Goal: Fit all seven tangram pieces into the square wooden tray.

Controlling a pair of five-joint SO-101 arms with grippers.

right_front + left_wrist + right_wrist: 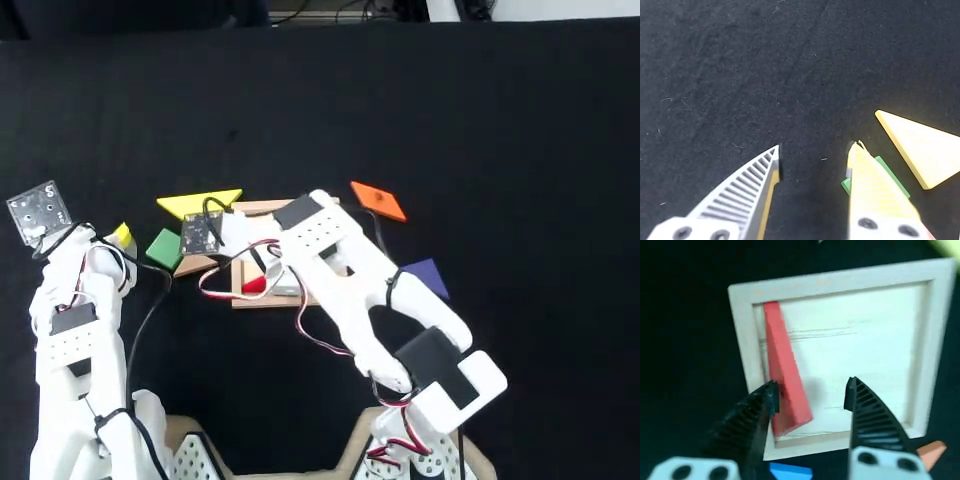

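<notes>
My right fingers [860, 405] hang spread over the red triangle [785, 375], which lies along one wall of the tray [840, 277]; I think a careless pinch may wedge it crooked. My left fingers [875, 190], also spread, could nudge the green piece [846, 186].

Robotics lab bench, likely: black-cloth table [520, 130], white left arm [75, 350] and right arm [350, 270] based at its near edge, cables [345, 12] beyond the far edge

Open tray [840, 280] floor — the red piece [785, 375] hugs one wall.
</notes>
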